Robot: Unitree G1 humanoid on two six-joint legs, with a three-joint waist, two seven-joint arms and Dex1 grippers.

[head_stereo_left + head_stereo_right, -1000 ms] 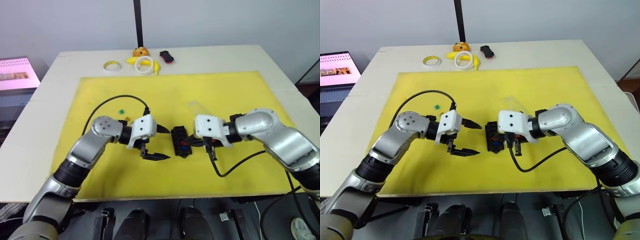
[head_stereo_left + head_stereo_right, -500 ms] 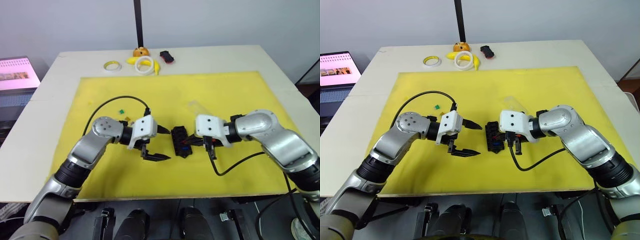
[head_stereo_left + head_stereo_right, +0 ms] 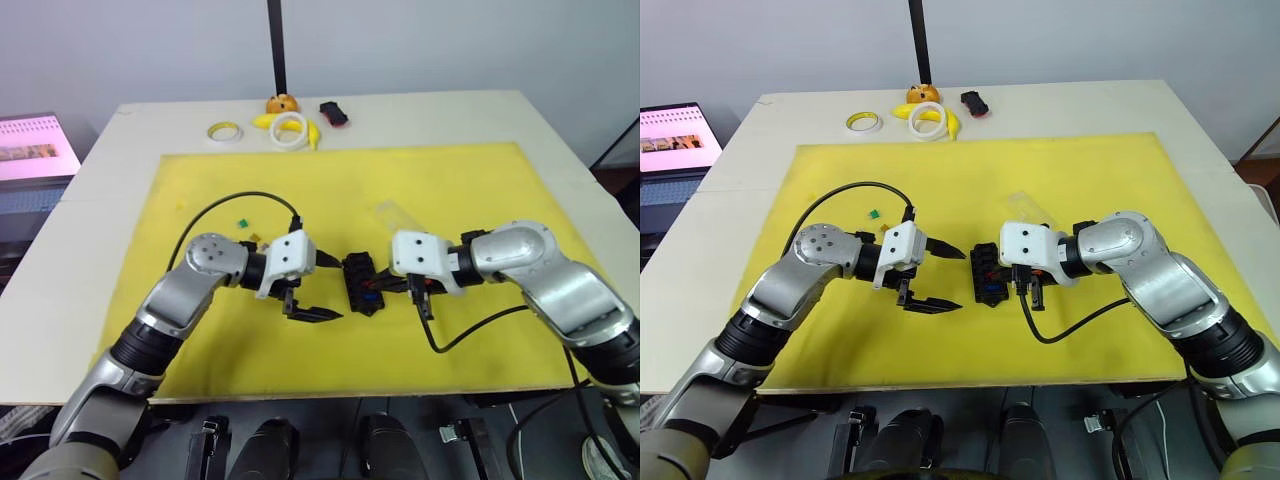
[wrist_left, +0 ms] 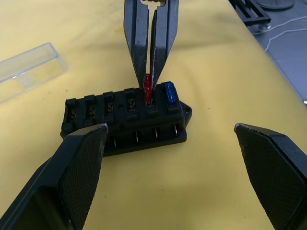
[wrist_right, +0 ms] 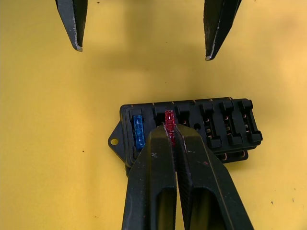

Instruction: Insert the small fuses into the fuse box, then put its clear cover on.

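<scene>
Almost nothing moves over the last second: the right gripper (image 5: 171, 136) stays clamped on the red fuse (image 5: 169, 120) and stays over the fuse box (image 5: 192, 132), only creeping a little. I judge that the red fuse is being pressed slowly into the second slot, next to the blue fuse (image 5: 138, 131) that already sits in the end slot. The left gripper (image 3: 318, 287) waits just left of the box, its fingers wide apart and holding nothing. The fuse box lies in the middle of the yellow mat (image 3: 450, 180) on the tabletop (image 3: 120, 140). The clear cover (image 4: 29, 72) lies a little beyond the box.

How deep the red fuse sits is hidden by the fingers. A green fuse (image 3: 241, 223) and a yellowish chip (image 3: 254, 238) lie left of the left gripper; the other fuses I cannot make out.
</scene>
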